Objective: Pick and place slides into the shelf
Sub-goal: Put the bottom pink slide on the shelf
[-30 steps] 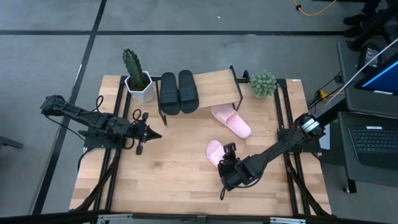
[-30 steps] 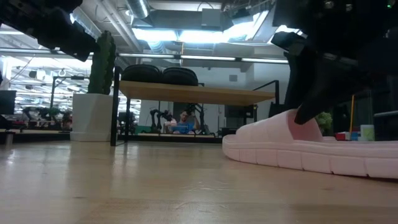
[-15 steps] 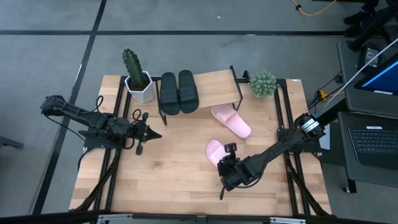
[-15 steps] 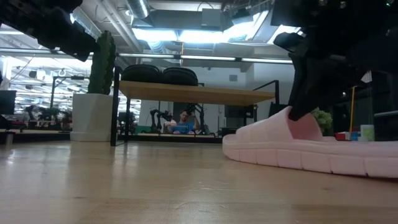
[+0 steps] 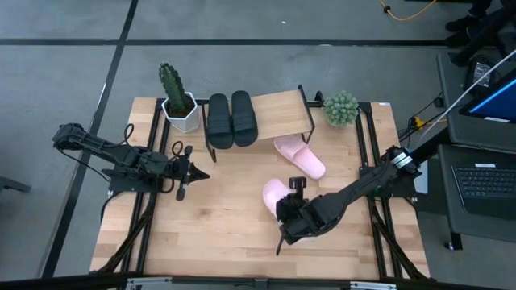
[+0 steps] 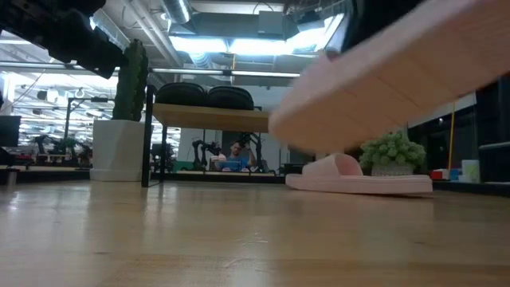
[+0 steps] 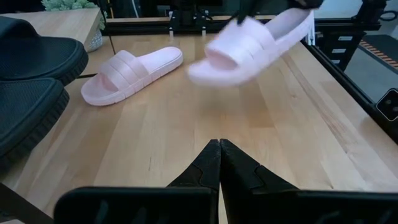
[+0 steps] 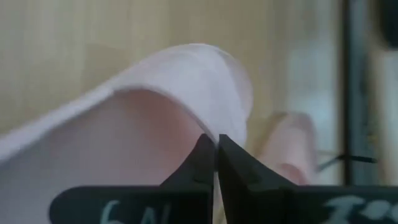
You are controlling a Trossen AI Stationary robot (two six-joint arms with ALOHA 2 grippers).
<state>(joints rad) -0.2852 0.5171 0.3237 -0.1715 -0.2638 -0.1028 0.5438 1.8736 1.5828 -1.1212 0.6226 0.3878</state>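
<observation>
Our left gripper (image 5: pixel 192 174) waits pinched shut and empty, the black slides (image 5: pixel 231 118) on the shelf (image 5: pixel 282 114) just ahead of it. Right of that, our right gripper (image 5: pixel 292 211) clamps the strap of a pink slide (image 5: pixel 274 194), lifted and tilted off the table. We judge the carry is under way; next it must travel past the other pink slide (image 5: pixel 300 157) ahead onto the shelf's bare plank.

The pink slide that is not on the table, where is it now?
In the high view, the lifted pink slide hangs in the right pincer, right of centre, near the other pink slide.

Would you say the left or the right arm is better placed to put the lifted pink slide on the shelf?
The right. Its gripper is shut on the lifted pink slide, clear of the table. The left gripper waits shut and empty nearer the cactus side of the shelf.
</observation>
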